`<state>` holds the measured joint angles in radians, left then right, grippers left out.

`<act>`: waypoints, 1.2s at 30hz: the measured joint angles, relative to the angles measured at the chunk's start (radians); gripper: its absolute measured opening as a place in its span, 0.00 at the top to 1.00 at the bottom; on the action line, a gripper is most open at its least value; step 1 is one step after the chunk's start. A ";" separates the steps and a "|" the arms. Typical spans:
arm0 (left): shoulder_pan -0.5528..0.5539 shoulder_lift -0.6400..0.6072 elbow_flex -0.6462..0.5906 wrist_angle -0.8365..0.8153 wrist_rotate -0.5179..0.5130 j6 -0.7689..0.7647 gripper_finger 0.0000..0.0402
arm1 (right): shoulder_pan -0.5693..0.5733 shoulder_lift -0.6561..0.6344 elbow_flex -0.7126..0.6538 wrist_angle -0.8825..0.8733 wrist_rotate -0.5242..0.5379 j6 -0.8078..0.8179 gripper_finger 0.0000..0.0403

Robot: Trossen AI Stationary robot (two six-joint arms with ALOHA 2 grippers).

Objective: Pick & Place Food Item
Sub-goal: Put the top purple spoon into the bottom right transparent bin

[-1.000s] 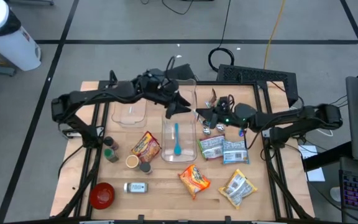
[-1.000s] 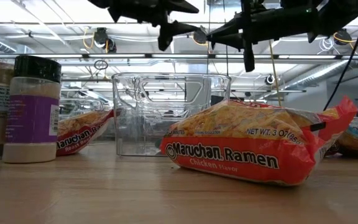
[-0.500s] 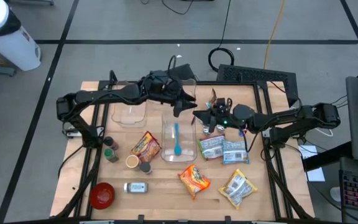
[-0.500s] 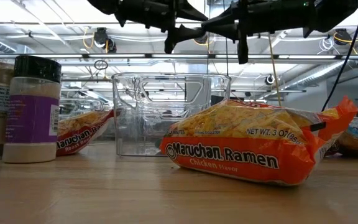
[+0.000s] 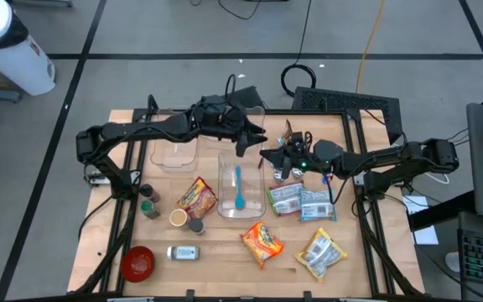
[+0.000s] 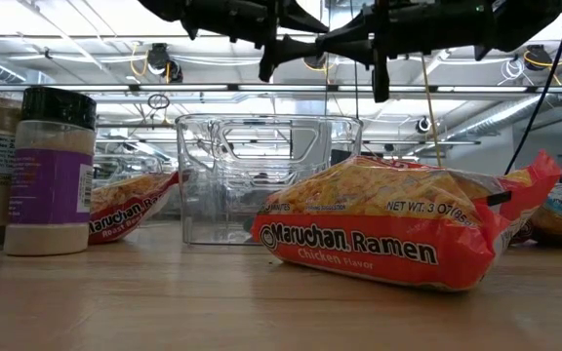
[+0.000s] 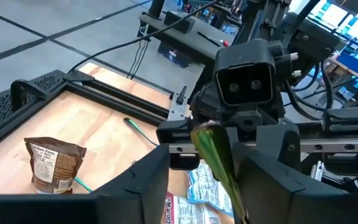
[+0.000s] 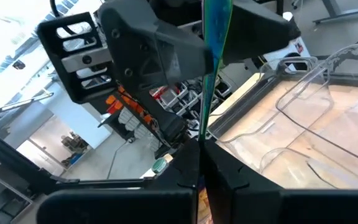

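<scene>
Beneath both claws lay the wooden table (image 5: 216, 252), scattered with food packets. Just below the claws stood a clear bin (image 5: 229, 201) containing a teal utensil (image 5: 238, 189). Above the bin's far edge, the left gripper (image 5: 252, 140) and right gripper (image 5: 266, 156) met tip to tip. The right gripper's fingers were pressed together, pinching a thin green packet (image 7: 215, 152) held edge-on. The left gripper's fingers (image 7: 135, 186) were spread, one on either side of that packet.

We read "Maruchan Ramen, Chicken Flavor" and "NET WT. 3 OZ" on the orange ramen packet (image 6: 398, 234); at nine o'clock, a second packet (image 6: 130, 207) shows "Maruchan".
</scene>
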<state>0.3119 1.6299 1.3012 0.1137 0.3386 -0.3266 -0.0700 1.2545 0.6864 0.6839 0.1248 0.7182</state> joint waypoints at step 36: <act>-0.014 -0.055 -0.002 -0.156 0.022 -0.126 0.99 | -0.036 -0.022 -0.001 0.020 -0.102 0.025 0.60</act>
<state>0.2978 1.5746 1.2995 -0.0422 0.3605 -0.4521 -0.1056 1.2329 0.6852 0.7043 0.0225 0.7435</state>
